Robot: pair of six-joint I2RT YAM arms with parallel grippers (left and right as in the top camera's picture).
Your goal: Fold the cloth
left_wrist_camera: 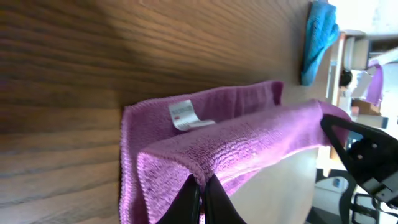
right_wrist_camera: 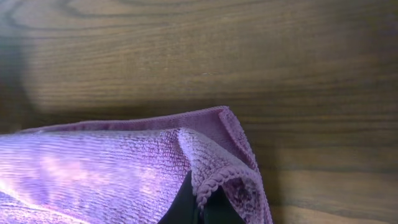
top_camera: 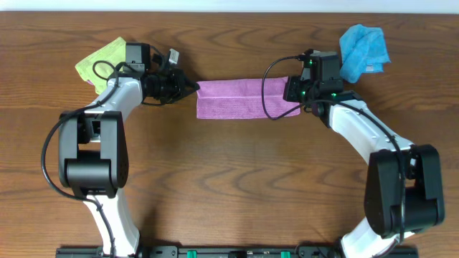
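The purple cloth (top_camera: 237, 99) lies as a folded strip on the table between my two arms. My left gripper (top_camera: 192, 89) is shut on the cloth's left top corner; in the left wrist view the fingers (left_wrist_camera: 200, 194) pinch the upper layer's hem, lifted over the lower layer (left_wrist_camera: 230, 99) with the white tag (left_wrist_camera: 184, 114). My right gripper (top_camera: 295, 93) is shut on the right top corner; in the right wrist view the fingers (right_wrist_camera: 202, 205) pinch the stitched hem of the cloth (right_wrist_camera: 112, 168).
A lime-green cloth (top_camera: 102, 63) lies behind the left arm at the far left. A bright blue cloth (top_camera: 363, 47) lies at the far right, also in the left wrist view (left_wrist_camera: 318, 38). The wooden table (top_camera: 237, 172) extends in front.
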